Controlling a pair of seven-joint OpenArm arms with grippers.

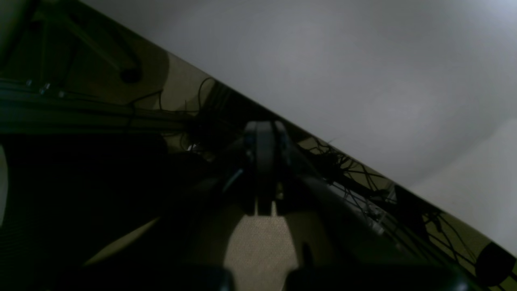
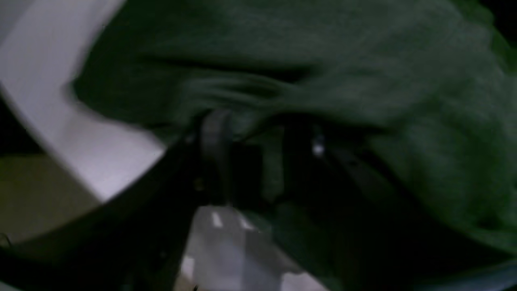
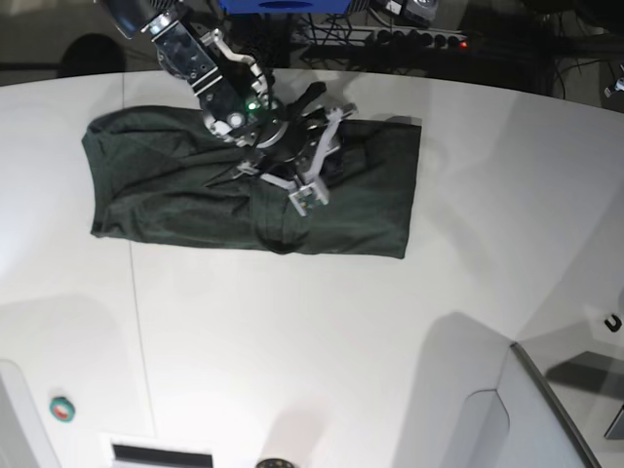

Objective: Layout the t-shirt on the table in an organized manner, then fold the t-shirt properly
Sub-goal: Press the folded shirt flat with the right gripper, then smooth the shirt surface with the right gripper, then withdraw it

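1. The t-shirt (image 3: 195,190) is laid as a folded band across the far part of the desk (image 3: 322,351).
2. A fold of its cloth lies below the half-open right fingers (image 3: 292,180).
3. The left fingers (image 1: 264,161) are pressed together, holding nothing.

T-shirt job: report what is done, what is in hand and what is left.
Done: the t-shirt lies on the table as a long band, apparently folded lengthwise already. In hand: nothing yet; the right gripper hovers over the cloth near the band's middle, its jaws still closing above the fabric in the right wrist view. Left: the crosswise fold. The left gripper is shut, off the table.
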